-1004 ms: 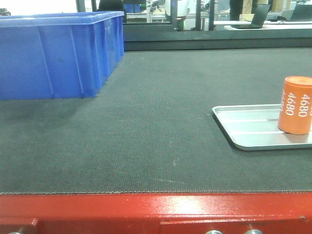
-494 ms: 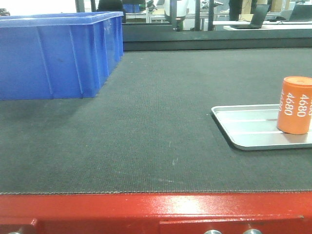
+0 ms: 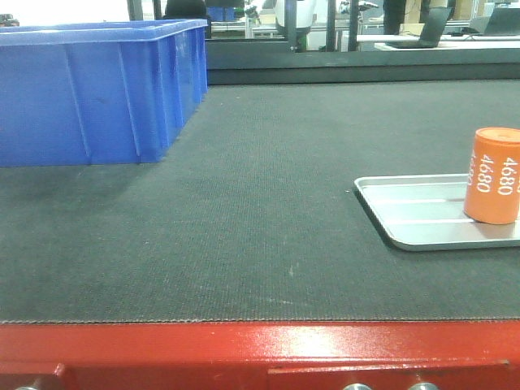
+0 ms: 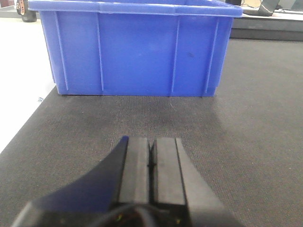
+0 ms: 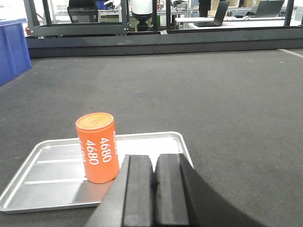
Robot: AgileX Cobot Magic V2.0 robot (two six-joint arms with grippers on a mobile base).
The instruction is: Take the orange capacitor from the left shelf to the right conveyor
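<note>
Across the front view, lower band: red-painted front edge point(image 3: 244, 349) of the conveyor surface point(image 3: 260, 203), dark textured belt filling the middle of the frame. Upper left: blue bin point(image 3: 97, 89), standing on the belt. Right edge of the frame: orange capacitor point(image 3: 493, 175), upright, "4680" reading vertically, standing on a flat silver tray point(image 3: 406, 211) that lies on the belt. No left shelf anywhere in view, and no tool either.

Down the left wrist view, bottom centre: left tool point(image 4: 151, 142), pads pressed together, holding nothing, hovering over bare belt. Upper half: blue bin point(image 4: 137, 52), near wall facing the camera, well apart from the pads. Far left: pale floor beyond the belt's side edge, so little room to drift that way.

Down the right wrist view, bottom centre: right tool point(image 5: 154, 163), likewise closed and empty. Left of centre: orange capacitor point(image 5: 97, 147), upright on the silver tray point(image 5: 47, 165), just beside the pads but not touching them. Tray's raised rim between capacitor and open belt.

Judging by this layout: capacitor already off the shelf and over the conveyor, though on the tray rather than the belt itself; likely either the closing step or a fresh start. If moving it again: open the right tool first, approach from the side, lift clear of the tray rim. Plenty of open belt in the centre and upper right; bin and red edge the only limits.
</note>
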